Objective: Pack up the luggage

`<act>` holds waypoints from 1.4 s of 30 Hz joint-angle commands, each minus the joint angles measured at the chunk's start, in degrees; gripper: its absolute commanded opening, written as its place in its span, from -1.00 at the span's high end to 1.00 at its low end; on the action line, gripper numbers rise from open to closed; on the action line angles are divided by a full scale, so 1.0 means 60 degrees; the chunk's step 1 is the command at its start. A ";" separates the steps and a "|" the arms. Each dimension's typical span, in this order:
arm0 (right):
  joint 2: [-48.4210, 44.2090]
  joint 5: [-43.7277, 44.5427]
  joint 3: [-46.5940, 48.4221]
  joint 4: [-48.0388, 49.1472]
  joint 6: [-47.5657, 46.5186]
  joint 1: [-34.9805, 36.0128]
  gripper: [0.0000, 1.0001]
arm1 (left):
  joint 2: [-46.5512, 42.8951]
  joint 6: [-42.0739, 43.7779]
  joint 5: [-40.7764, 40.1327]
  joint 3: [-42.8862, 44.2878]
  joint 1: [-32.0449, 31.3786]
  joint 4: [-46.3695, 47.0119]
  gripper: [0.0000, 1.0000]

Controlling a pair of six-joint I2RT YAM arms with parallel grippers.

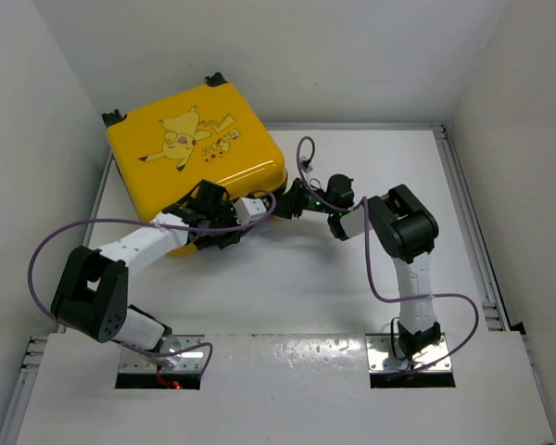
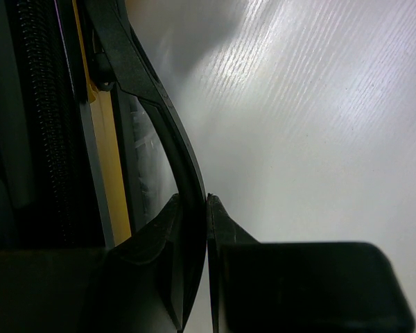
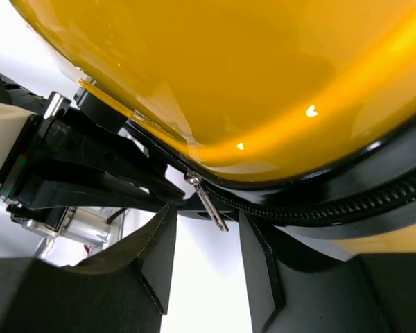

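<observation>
Shows a yellow Pikachu suitcase (image 1: 199, 153) lying closed and flat on the white table (image 2: 319, 125), printed shell up, directly beyond both claws and spreading to the left of the right claw. Shows the left claw (image 2: 206, 208) pinched together on a thin black strip (image 2: 173, 139) along the suitcase's near edge, with zipper teeth (image 3: 347, 205) running close by. Shows the right claw (image 3: 206, 229) with jaws apart, straddling the small metal zipper pull (image 3: 206, 202) hanging between the fingers, not clearly touching either.

Looks like the zipping-shut step. To do it well: centre the pull between the fingers, close fully on the tab rather than on the band, then draw along the zipper line, following the corner's curve instead of tugging outward. Hold the left pinch firm to tension the band and stop the case sliding.

Points its wheel end away from the claws, toward the far edge. Seems to run its long axis from the wheels toward the claws, skewed on the table, though nearly square in outline.
</observation>
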 commanded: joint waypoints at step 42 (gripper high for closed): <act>-0.1749 0.4914 -0.0189 -0.2223 -0.4357 -0.1356 1.00 | -0.2416 0.1193 -0.0665 -0.1349 0.0684 -0.1516 1.00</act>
